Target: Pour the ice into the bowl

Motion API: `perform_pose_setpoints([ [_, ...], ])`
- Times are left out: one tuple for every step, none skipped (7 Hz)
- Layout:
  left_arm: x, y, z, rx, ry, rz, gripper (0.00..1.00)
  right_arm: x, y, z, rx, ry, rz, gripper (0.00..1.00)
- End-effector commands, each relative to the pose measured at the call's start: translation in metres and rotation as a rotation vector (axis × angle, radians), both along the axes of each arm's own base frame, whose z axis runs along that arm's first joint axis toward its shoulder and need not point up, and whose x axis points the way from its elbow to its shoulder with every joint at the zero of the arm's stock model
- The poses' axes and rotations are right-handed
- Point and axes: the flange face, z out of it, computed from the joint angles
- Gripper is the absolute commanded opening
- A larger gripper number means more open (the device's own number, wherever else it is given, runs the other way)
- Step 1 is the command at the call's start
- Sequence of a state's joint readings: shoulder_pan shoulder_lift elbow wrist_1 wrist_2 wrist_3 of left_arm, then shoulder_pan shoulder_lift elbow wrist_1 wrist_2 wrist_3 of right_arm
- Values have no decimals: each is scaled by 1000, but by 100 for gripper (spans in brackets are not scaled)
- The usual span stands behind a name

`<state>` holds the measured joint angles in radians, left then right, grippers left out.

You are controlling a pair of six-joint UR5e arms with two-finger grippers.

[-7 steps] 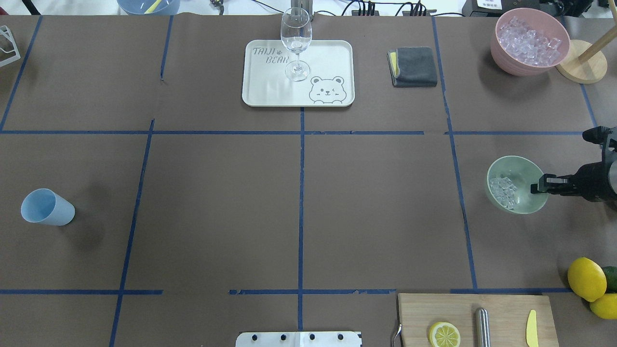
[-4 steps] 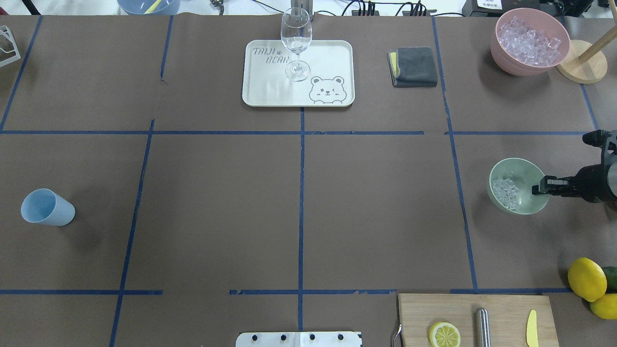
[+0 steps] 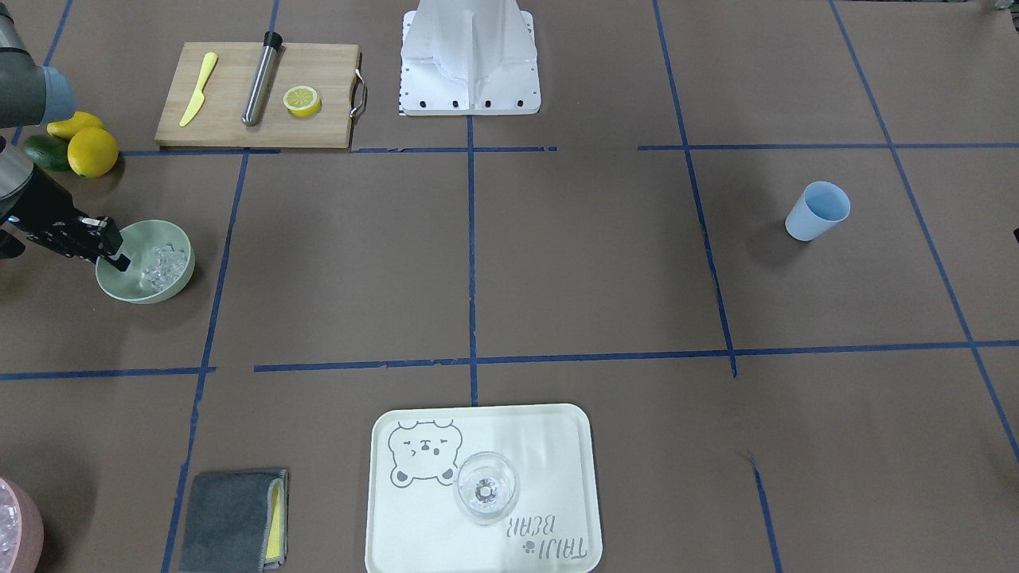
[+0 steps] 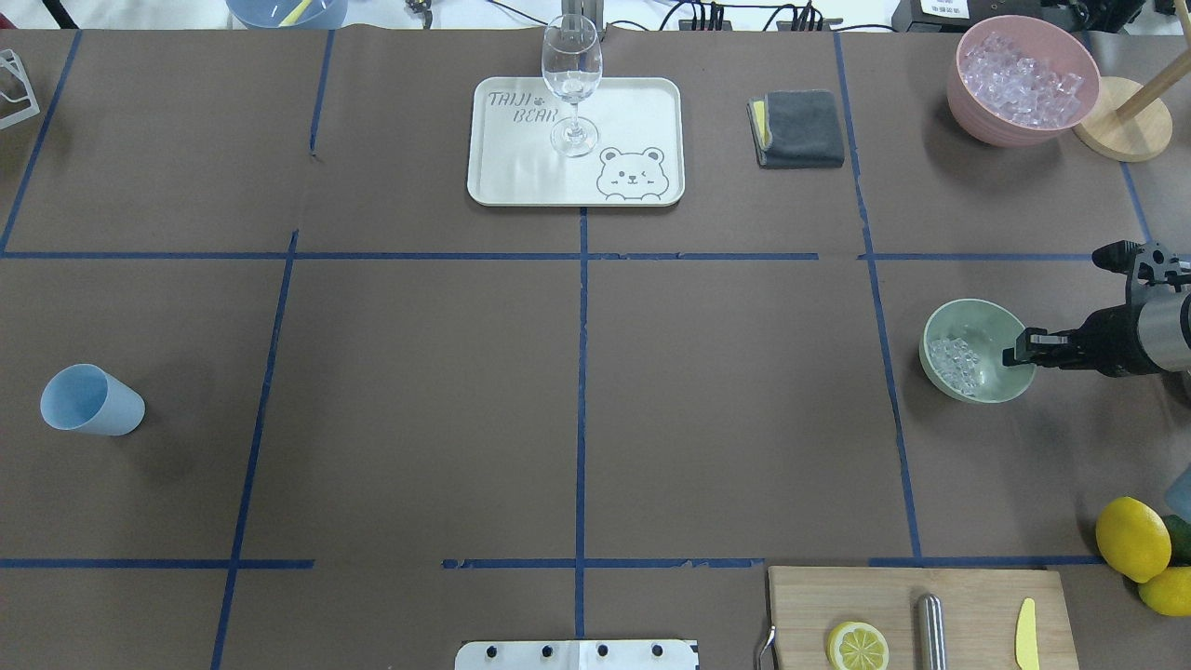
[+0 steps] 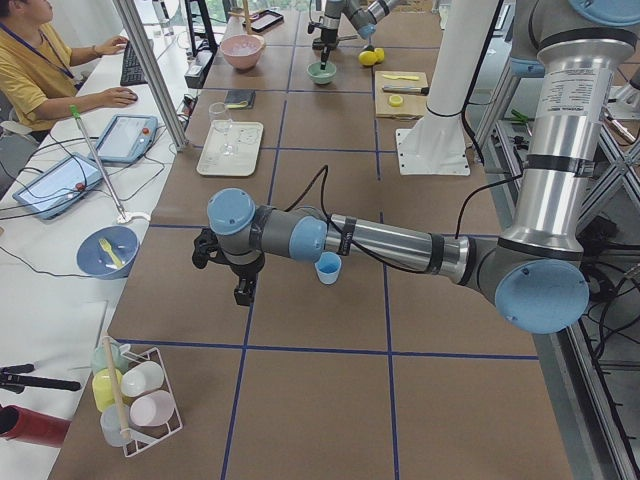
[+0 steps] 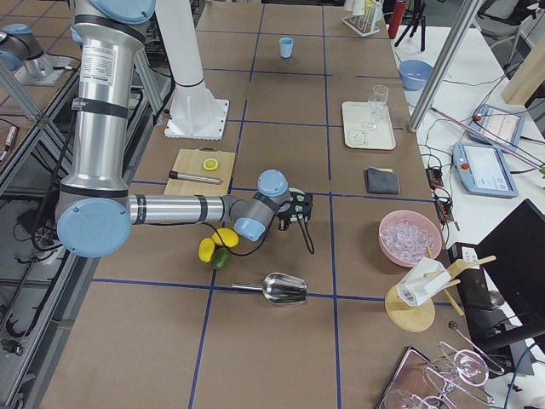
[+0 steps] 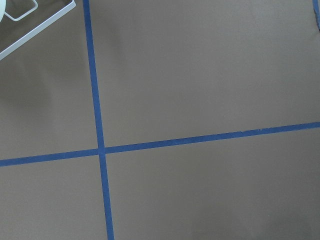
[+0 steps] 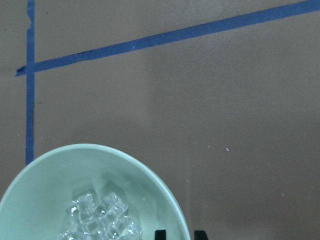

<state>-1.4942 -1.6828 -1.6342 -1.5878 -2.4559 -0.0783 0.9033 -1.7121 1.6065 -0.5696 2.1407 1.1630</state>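
Your right hand [image 4: 1016, 354] is closed narrow on the bowl [image 4: 988, 324], pinching the rim on the side nearest the arm. In the wrist view 1 of its fingers [image 8: 160, 234] sits inside the wall and the other outside it. The ice [image 4: 953, 361] is in the bowl, a small heap of clear cubes gathered against the side away from the hand, with the rest of the inside bare. The bowl is over the right part of the bench [image 4: 419, 391], just right of a blue tape line in the overhead view. You cannot tell from these views whether its base touches the bench or hangs just clear of it. Further out on the same side stands a pink bowl [image 4: 968, 107] heaped with more cubes, beside a round wooden stand [image 4: 1121, 130]. Nearer the robot lie 2 lemons [image 4: 1132, 538] and a board [image 4: 977, 596] carrying a lemon half [image 4: 857, 645], a metal rod [image 4: 930, 631] and a yellow knife [image 4: 1024, 635]. A tray [image 4: 633, 112] at the far middle holds a wine glass [image 4: 570, 84], and a folded grey cloth [image 4: 802, 128] lies to its right. Your left hand [image 5: 243, 292] points down above the bench at the other end, near a blue cup [image 4: 90, 400] and well apart from the bowl. It shows only in the side view, so you cannot tell whether it is wide or narrow.
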Motion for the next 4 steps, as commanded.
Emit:
perform_pose_setpoints([
  [0, 1, 3, -4, -2, 1, 100, 58, -20, -14, -39, -77, 44, 100],
  [1, 6, 18, -27, -10, 6, 100, 107, -32, -19, -97, -147, 61, 100],
  [0, 9, 25, -35, -13, 9, 100, 134, -49, -24, -83, -140, 87, 100],
  [0, 16, 38, -58, -18, 10, 100, 158, -57, -9, -47, -70, 64, 100],
])
